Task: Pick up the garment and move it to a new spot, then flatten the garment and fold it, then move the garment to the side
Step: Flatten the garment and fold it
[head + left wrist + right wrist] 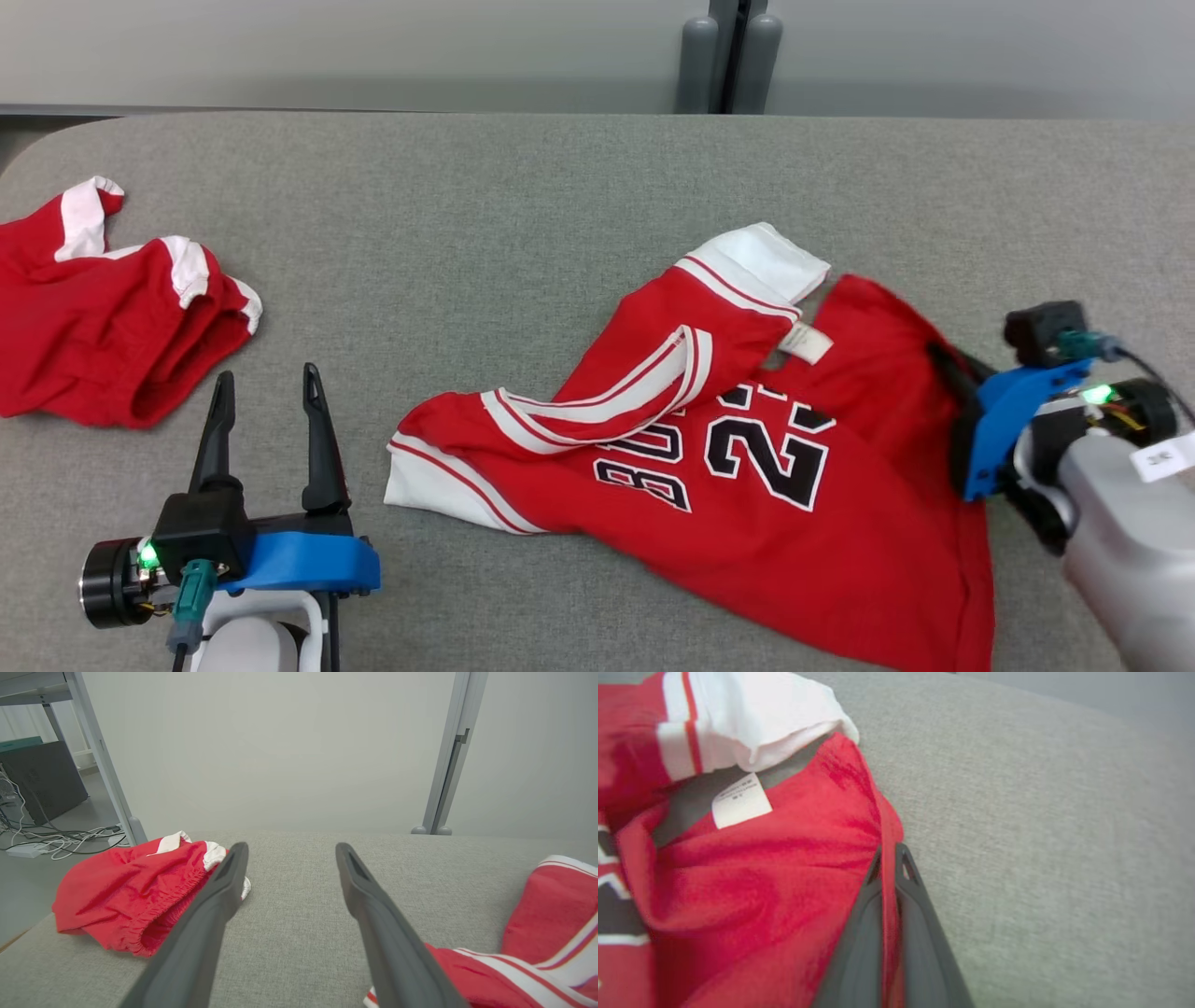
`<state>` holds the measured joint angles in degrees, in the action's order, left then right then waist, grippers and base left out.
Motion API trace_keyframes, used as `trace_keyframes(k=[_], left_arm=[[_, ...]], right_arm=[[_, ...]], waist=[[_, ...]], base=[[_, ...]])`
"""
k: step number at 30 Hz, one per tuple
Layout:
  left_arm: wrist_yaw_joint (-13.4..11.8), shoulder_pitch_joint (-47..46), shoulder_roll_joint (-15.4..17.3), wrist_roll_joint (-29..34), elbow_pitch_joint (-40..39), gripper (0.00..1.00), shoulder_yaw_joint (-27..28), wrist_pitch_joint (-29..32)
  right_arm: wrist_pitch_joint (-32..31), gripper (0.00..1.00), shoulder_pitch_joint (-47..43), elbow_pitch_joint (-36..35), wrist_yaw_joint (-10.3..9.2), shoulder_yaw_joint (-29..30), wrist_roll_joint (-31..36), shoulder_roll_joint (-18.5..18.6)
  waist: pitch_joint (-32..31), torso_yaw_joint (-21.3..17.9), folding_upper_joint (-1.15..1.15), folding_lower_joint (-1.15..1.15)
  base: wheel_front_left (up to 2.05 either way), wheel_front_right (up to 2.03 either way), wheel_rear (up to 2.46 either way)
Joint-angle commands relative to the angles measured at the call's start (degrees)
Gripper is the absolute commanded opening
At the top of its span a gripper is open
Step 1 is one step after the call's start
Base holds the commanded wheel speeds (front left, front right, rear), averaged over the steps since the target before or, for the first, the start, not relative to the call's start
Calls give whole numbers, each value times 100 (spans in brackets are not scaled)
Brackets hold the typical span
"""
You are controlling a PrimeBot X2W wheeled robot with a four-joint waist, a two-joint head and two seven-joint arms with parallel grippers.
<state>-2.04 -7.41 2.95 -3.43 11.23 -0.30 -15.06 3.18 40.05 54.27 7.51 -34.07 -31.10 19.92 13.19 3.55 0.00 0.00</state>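
The garment, a red jersey with white trim and black numbers, lies crumpled on the grey table, centre to right. My right gripper comes in from the right and is shut on the jersey's right edge. In the right wrist view a fold of the red jersey is pinched between the closed fingers of the right gripper, near a white label. My left gripper hovers open at the lower left, holding nothing. In the left wrist view the left gripper is spread, with a corner of the jersey to its right.
Red shorts with white trim lie bunched at the table's left edge, just left of my left gripper; they are the red shorts in the left wrist view too. The grey table is bare between the two clothes. Grey posts stand behind the far edge.
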Motion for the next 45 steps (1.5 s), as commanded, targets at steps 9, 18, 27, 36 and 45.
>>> trace_keyframes(k=[9, 18, 27, 36, 45], left_arm=[[1, -13, -10, -3, 31, 100, 45, -17], [26, 110, -10, 27, 45, 100, 90, -17], [93, 244, -10, 124, 16, 100, 229, -17], [176, 312, -10, 188, 61, 100, 247, -16], [228, 175, 43, 299, 132, 100, 197, -17]], right_arm=[[501, 0, 252, 808, -2, 648, -625, 812], [1127, 100, 337, 799, -2, 809, -688, 734], [1203, 100, -688, -1670, -2, 2037, 166, 369], [1204, 100, -2640, -3880, -1, 2894, 1155, -674], [1205, 100, -3294, -4305, -1, 2997, 1493, -1041]], waist=[[-119, -40, 0, 0], [-274, -93, 0, 0], [-427, -209, 0, 0], [-493, -235, 0, 0], [-458, -334, 0, 0]], base=[[0, 0, 0], [0, 0, 0], [0, 0, 0], [0, 0, 0], [0, 0, 0]])
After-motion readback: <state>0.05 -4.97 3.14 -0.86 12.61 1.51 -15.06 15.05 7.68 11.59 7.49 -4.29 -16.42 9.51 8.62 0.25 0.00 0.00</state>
